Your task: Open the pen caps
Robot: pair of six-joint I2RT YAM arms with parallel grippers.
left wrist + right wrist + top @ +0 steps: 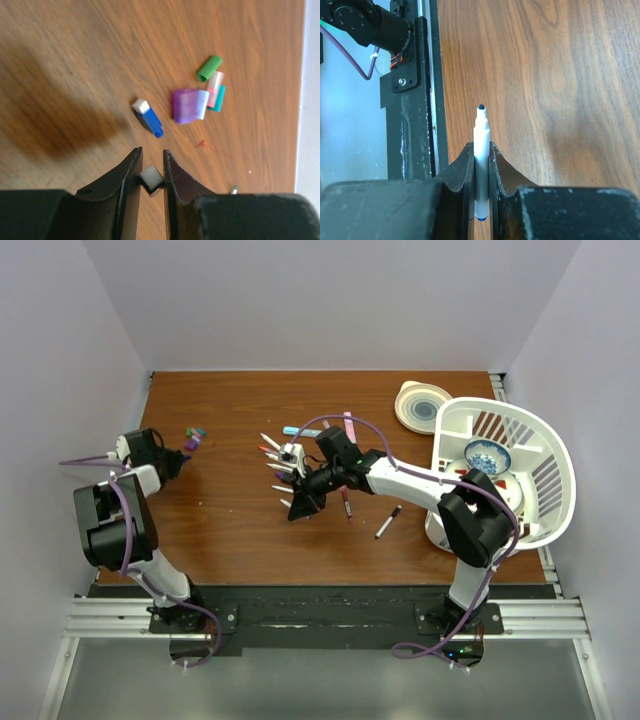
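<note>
Being let go from between the opening fingers of my left end effector is a small cap, its whitish end facing the camera, just above the worktop. Beyond it lie the loose pen caps, in the far-left part of the worktop. A blue cap lies nearest. Past it, a purple cap, pink-and-white cap, teal cap and green cap are huddled together. My right end effector is clamped on an uncapped pen, its dark tip sticking out past my fingertips. Other pens lie scattered mid-worktop.
</note>
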